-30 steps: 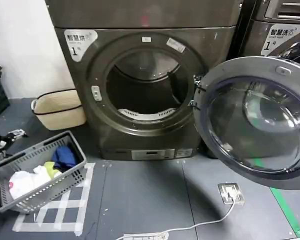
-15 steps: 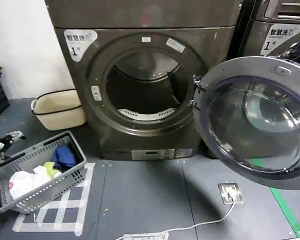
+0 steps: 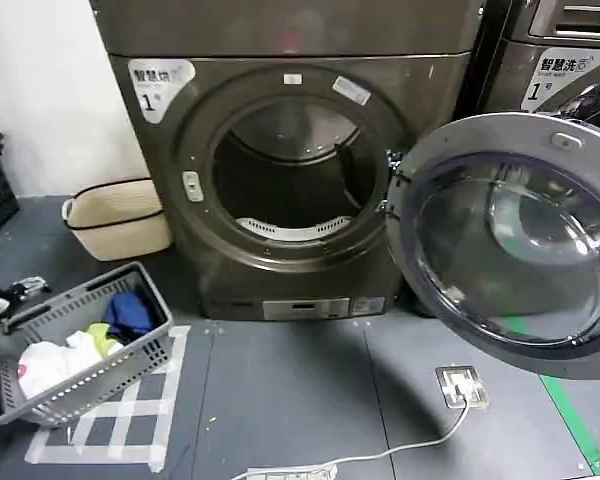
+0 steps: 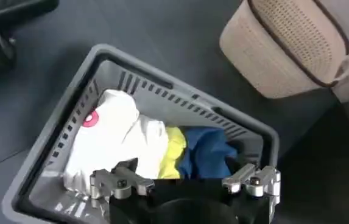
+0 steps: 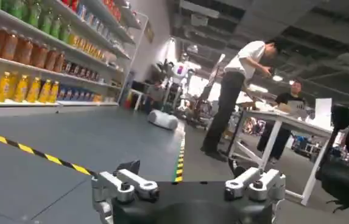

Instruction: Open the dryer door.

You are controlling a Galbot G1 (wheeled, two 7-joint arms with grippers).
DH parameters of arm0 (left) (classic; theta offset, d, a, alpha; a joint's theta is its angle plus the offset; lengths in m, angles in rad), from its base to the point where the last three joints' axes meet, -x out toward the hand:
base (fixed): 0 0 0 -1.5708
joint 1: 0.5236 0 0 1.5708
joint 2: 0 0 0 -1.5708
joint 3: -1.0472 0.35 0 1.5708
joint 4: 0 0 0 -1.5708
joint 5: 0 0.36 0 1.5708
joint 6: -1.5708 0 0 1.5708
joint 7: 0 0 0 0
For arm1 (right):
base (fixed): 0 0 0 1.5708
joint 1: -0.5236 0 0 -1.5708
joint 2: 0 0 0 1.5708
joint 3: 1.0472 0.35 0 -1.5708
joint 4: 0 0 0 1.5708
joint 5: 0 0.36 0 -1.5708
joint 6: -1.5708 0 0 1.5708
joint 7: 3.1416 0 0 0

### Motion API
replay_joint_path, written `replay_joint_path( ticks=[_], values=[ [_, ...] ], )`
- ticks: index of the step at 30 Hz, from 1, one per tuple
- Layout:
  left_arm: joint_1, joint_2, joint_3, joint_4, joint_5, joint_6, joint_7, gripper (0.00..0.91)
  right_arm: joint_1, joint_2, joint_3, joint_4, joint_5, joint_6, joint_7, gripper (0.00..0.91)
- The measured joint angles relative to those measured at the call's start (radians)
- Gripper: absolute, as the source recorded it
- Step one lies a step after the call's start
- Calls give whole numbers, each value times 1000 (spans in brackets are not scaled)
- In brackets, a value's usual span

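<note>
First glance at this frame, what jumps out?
The dryer door stands swung wide open to the right of the machine, leaving the dark empty drum exposed at centre. On the floor at lower left sits a grey laundry basket with white, yellow and blue clothes; the left gripper hangs open over it. A beige woven basket stands by the wall behind.
</note>
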Motion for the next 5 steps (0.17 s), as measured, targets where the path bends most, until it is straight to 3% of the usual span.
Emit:
replay_joint_path(
  ticks=[5],
  values=[
    [14,-3,-8,-11,-1,0,-2,907,2,1,-2,4,-2,0,0,907]
  ],
)
